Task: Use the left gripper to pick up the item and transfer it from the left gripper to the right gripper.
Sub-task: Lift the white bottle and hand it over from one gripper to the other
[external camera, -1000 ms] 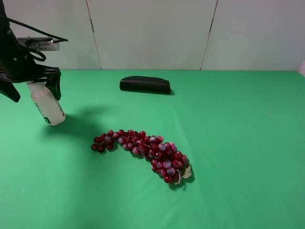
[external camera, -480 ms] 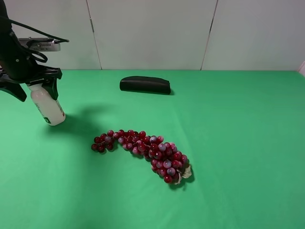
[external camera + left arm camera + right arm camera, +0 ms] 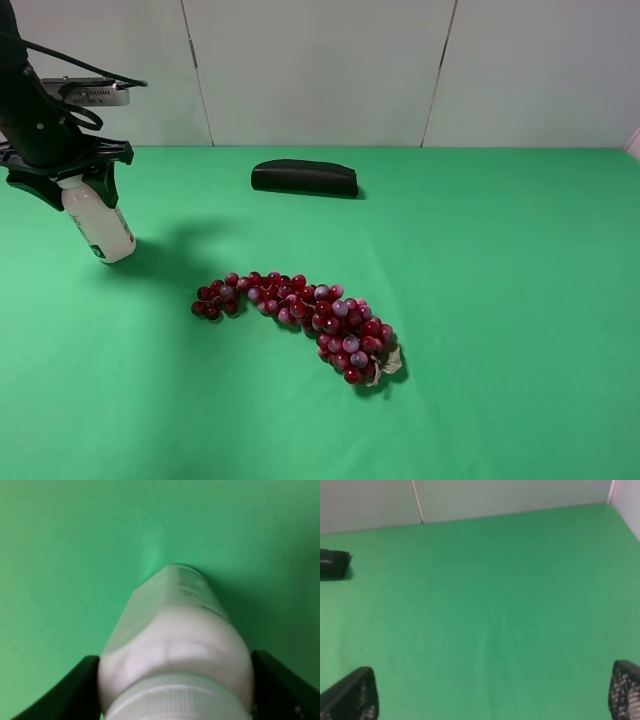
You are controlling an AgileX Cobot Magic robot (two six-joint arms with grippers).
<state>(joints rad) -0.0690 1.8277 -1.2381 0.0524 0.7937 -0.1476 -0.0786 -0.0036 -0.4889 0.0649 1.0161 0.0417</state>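
**No writing clear enough to read**

The white bottle (image 3: 175,645) carries a printed label (image 3: 192,587) on its side, just past the fingers (image 3: 75,687) of the left gripper (image 3: 175,695). The wrist view shows lines of grey print there, too blurred to read. From the high camera the label shows dark print and a green mark, too small to make out.

The tabletop (image 3: 500,300) is covered in matt green cloth. A smooth white plastic bottle (image 3: 100,228) is held by the left hand's (image 3: 75,192) matt black fingers (image 3: 70,695). The grapes (image 3: 300,310) appear glossy.
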